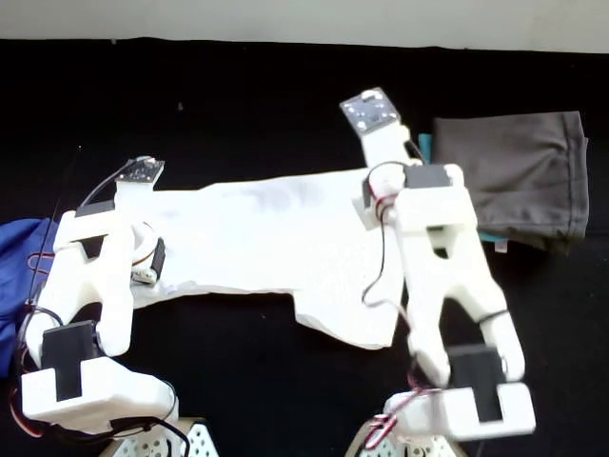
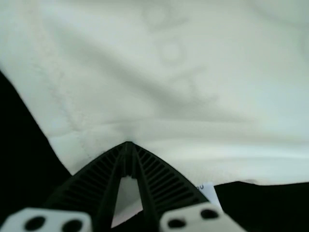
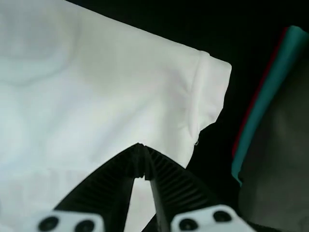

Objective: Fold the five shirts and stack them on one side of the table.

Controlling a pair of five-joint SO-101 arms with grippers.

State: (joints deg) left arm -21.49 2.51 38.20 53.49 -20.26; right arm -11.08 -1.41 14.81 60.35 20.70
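A white shirt (image 1: 276,243) lies spread across the middle of the black table. My left gripper (image 1: 141,217) stands at the shirt's left edge. In the left wrist view its black fingers (image 2: 145,179) meet at their tips (image 2: 128,145), shut on the white shirt (image 2: 174,72), and a small tag (image 2: 207,187) shows at the hem. My right gripper (image 1: 383,186) is at the shirt's far right corner. Its fingers (image 3: 120,179) are likewise shut on the white shirt (image 3: 87,87), with the tips (image 3: 141,147) beside a sleeve edge (image 3: 212,92).
A folded dark grey shirt (image 1: 519,176) lies on a teal one (image 1: 424,148) at the right, close to my right gripper; both show in the right wrist view as the teal edge (image 3: 263,96) and the grey cloth (image 3: 285,159). A blue shirt (image 1: 19,262) is bunched at the left edge.
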